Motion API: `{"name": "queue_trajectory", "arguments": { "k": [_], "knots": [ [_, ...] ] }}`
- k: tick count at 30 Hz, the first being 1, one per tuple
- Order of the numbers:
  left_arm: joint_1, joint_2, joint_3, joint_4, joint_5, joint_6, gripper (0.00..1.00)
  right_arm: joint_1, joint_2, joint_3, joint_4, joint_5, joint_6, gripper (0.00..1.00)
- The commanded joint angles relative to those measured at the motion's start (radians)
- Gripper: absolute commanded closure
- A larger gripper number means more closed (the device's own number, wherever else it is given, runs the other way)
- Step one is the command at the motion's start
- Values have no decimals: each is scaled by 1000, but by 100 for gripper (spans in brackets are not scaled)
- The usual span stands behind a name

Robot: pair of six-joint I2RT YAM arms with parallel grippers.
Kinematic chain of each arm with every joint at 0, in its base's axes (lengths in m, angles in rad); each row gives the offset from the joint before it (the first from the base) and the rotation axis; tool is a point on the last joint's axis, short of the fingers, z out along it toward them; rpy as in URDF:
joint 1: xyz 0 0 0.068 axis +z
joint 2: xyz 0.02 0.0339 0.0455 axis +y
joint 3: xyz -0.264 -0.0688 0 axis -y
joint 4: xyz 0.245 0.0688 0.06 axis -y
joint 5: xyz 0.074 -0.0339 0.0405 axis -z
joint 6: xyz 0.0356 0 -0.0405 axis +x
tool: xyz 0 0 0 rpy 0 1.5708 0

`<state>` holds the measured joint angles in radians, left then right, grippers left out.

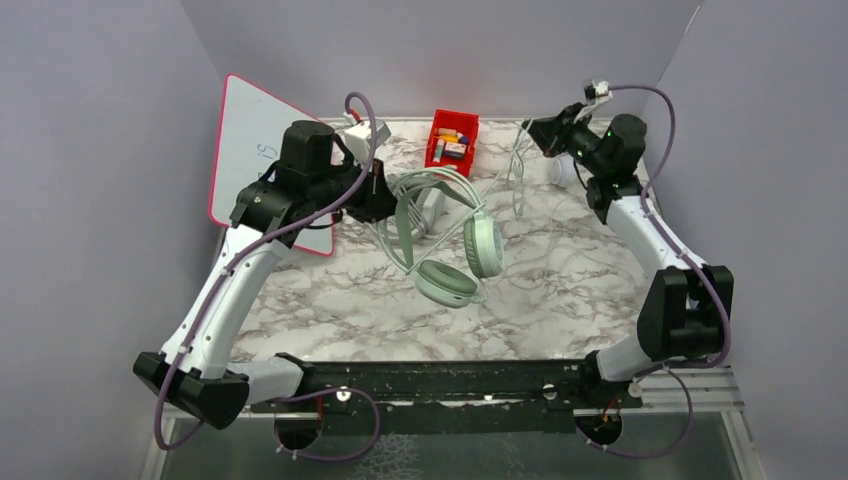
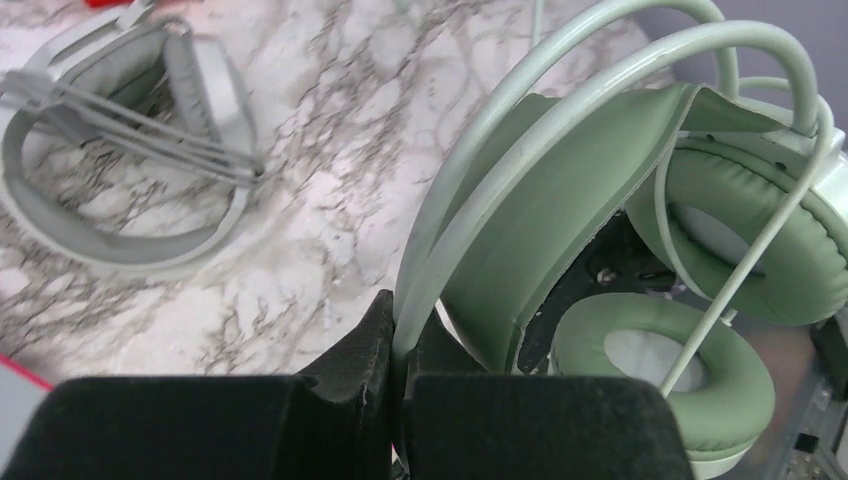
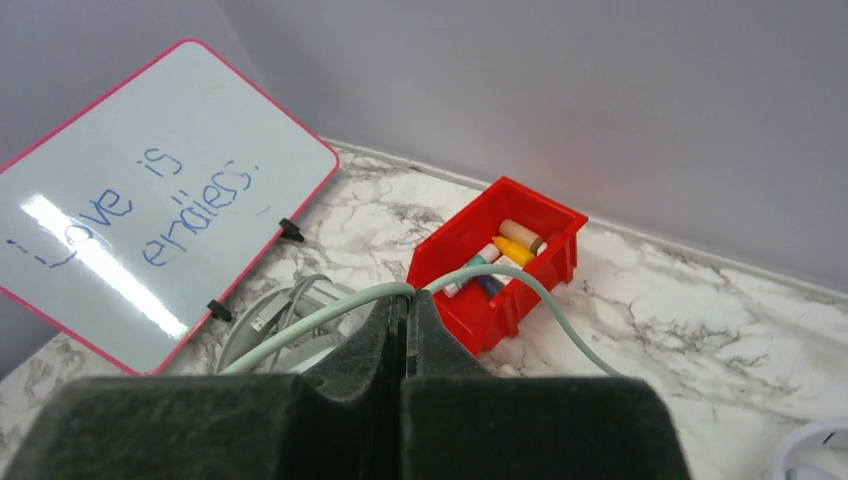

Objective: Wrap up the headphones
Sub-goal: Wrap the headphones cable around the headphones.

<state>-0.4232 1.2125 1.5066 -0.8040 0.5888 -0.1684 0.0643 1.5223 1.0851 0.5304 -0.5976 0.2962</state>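
Currently, the mint-green headset (image 1: pixel 450 265) is held near the middle of the marbled surface (image 1: pixel 570 290). Its thin double headband is pinched between the closed jaws of the left arm (image 1: pixel 240 265). In the left wrist view the two pads are seen shut on one of the headband wires, with the padded strap and both green ear cups lying beyond them. The cups hang in the air above the surface.

Just behind it, toward the back left, the grey-white headset (image 2: pixel 120 160) lies flat on the surface and is partly hidden in the top view.

At the back right, the jaws of the right arm (image 1: pixel 645 225) are closed on a thin pale-green cable (image 3: pixel 370 296). The cable is draped over the jaw tips and falls away on both sides, and in the top view it is seen trailing down in loose loops onto the surface. The small white headset (image 1: pixel 563 168) lies just beside that arm's wrist.

A red bin (image 1: pixel 452 140) of small items stands at the back edge. A pink-rimmed whiteboard (image 1: pixel 260 150) is leaned against the left wall.
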Motion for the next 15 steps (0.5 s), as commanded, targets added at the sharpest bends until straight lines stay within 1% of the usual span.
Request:
{"name": "queue_trajectory", "arguments": {
  "k": [1,6,9,11,15],
  "knots": [
    [-6,14,-18,-43,-188,37,100,-2,-38,169,-376,-59,-146,100],
    [-7,53,-28,-41,-392,31,100,-2,-30,340,-692,-109,-212,100],
    [-12,90,-20,-33,-491,33,100,-1,3,458,-870,-180,-232,100],
    [-15,113,-17,-16,-543,29,100,-1,10,511,-939,-222,-228,100],
    [-29,157,0,19,-639,28,100,12,4,561,-998,-297,-205,100]
  ]
}}
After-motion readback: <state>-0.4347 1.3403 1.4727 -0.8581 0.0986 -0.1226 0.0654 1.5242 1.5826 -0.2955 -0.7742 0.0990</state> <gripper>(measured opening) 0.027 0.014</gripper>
